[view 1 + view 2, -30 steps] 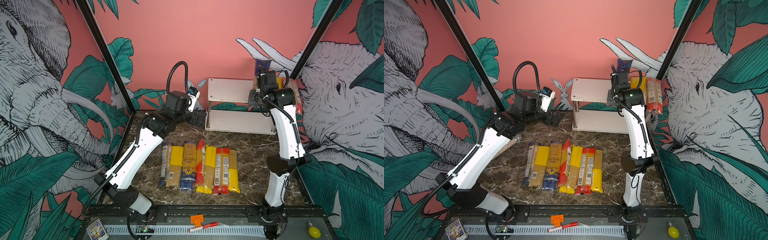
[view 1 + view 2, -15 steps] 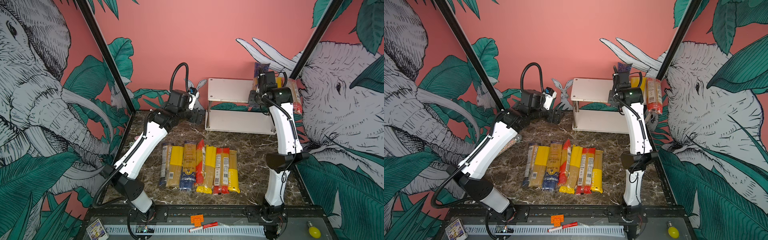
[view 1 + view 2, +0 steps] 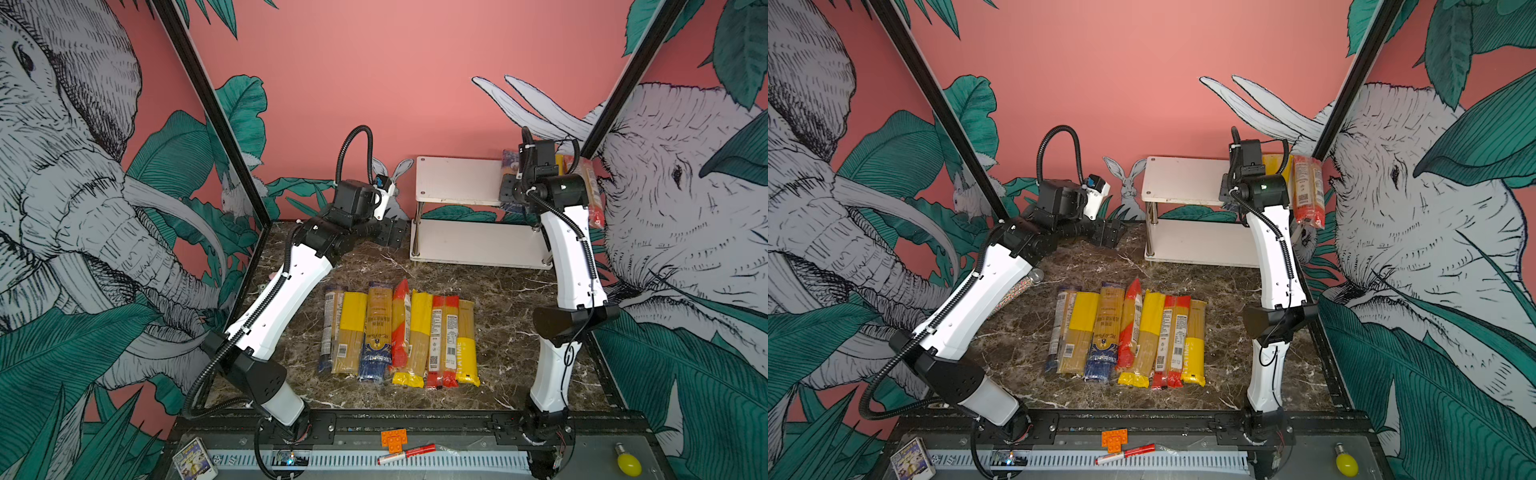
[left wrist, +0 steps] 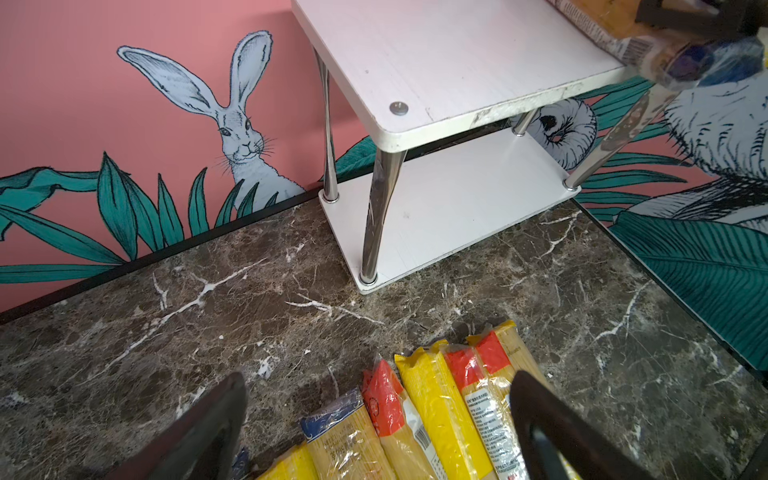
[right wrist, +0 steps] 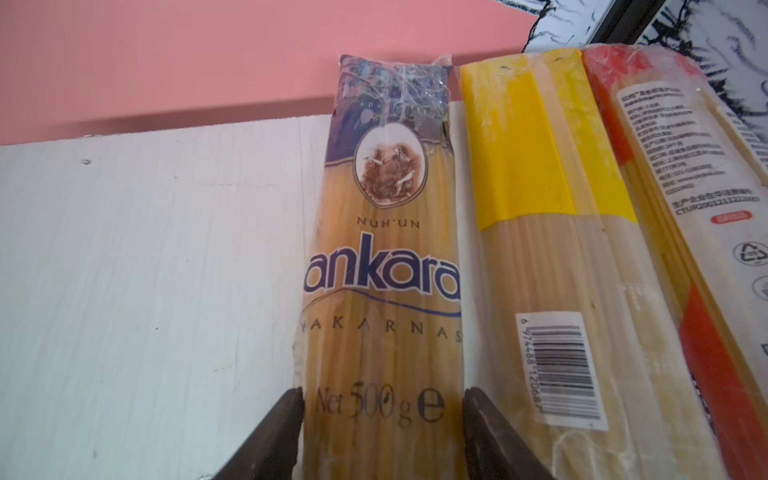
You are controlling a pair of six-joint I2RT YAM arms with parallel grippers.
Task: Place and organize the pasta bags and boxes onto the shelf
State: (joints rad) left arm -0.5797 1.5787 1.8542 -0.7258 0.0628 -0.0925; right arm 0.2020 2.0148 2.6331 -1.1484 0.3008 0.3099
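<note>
Straddling the Ankara bag on the shelf, right tool, grip unclear, near end cut off; left tool spread.

I work in a staged robot test cell: animal-mural panels at frame left and right, black frame posts, marble tabletop, metal rail along the bottom.

Your left arm stretches forward and inward, wrist tipped down, left gripper with jaws spread wide. Your right arm stands tall, elbow bent, right gripper pointing ahead, jaws partway apart, grip unclear
</note>
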